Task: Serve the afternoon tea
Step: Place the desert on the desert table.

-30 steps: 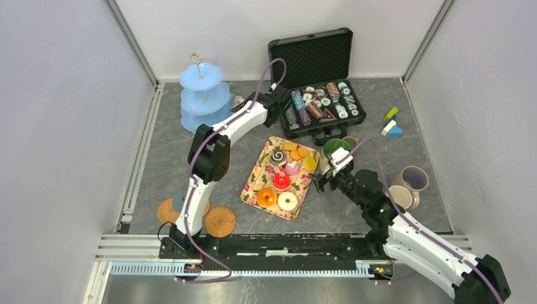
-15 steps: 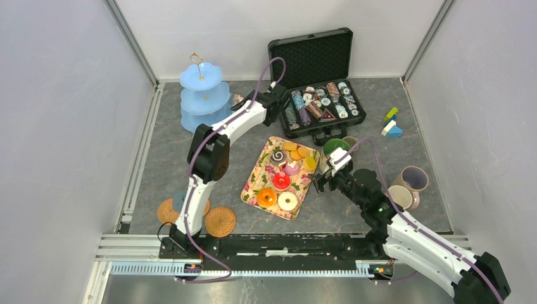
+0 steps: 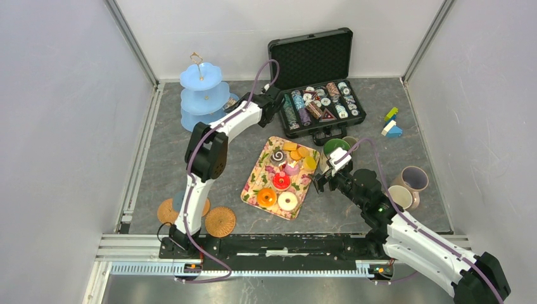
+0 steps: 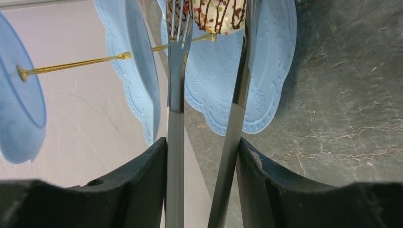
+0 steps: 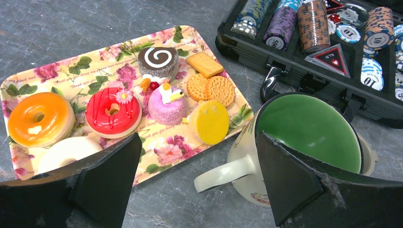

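Note:
My left gripper (image 4: 203, 147) is shut on metal tongs (image 4: 176, 85), which pinch a chocolate-drizzled donut (image 4: 216, 14) over the bottom tier of the blue tiered stand (image 4: 266, 71). From above, the left gripper (image 3: 261, 101) is just right of the stand (image 3: 201, 95). My right gripper (image 5: 197, 142) is open and empty, low over the handle of the green-lined mug (image 5: 309, 123), beside the floral tray (image 5: 71, 71). The tray holds an orange donut (image 5: 40, 118), a red donut (image 5: 113, 110), a swirl cake (image 5: 158, 59) and biscuits (image 5: 211, 88).
An open black case of poker chips (image 3: 320, 104) stands behind the tray. A lilac mug (image 3: 415, 177) and another mug (image 3: 400, 196) sit at the right. Woven coasters (image 3: 220, 221) lie near the left arm's base. Coloured blocks (image 3: 391, 123) lie at the far right.
My left gripper has moved a little left with the tongs and donut, closer over the blue stand. The right arm has not moved.

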Motion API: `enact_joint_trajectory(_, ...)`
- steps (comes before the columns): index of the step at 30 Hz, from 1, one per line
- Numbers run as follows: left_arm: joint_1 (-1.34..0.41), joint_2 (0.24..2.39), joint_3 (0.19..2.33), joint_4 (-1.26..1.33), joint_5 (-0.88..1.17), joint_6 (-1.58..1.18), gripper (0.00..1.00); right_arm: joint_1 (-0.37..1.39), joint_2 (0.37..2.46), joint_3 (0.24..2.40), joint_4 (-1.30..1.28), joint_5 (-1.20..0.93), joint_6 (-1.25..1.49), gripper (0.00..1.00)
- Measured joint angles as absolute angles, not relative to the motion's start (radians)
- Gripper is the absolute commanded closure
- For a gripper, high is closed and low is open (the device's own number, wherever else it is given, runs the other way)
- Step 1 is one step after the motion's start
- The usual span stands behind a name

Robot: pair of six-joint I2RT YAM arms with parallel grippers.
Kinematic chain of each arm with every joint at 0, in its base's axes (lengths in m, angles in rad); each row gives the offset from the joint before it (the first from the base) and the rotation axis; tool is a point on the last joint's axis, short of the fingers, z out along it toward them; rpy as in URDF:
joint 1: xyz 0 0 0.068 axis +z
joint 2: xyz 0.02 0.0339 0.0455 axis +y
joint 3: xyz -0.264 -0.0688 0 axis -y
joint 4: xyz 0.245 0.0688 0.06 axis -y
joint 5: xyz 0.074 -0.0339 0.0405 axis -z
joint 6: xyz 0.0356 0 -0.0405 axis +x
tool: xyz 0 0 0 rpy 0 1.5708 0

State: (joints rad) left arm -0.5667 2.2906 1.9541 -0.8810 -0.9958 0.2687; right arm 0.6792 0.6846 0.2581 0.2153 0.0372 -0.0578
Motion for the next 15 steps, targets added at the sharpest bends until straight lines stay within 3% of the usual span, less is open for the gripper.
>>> enact_joint_trajectory(15,-0.528,2.291,1.931,-0.854,-0.993,0.283,0.42,0.679,0.683,0.258,0.215,0.037,-0.058,0.02)
